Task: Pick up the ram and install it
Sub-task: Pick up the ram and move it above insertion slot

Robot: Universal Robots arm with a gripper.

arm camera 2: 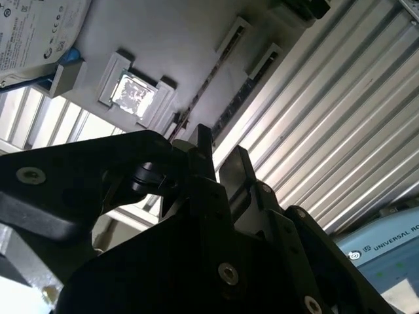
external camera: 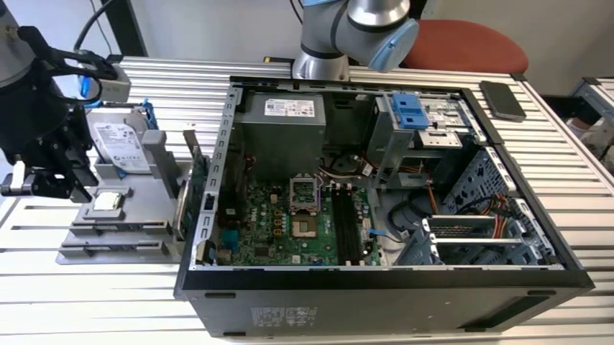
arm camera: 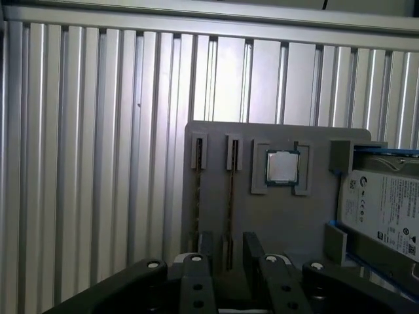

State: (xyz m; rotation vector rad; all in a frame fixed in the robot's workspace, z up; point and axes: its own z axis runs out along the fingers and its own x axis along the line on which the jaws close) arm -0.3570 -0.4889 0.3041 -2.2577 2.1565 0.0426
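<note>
Spread jaws hang over the grey tray [arm camera: 281,226], and the ram [arm camera: 230,209], on edge in the tray's inner slot, runs lengthwise straight into their gap.

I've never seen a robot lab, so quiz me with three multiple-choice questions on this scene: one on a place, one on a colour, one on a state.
1. Where is the hard drive? A in the case; B on the grey tray; C on the floor.
2. Chair colour? A green; B red; C white.
3. The end effector is: A open, empty; B shut on the ram; C shut on the CPU.
Answers: 1 B, it lies on the tray. 2 B, its seat is red. 3 A, its fingers stand apart, holding nothing.
</note>
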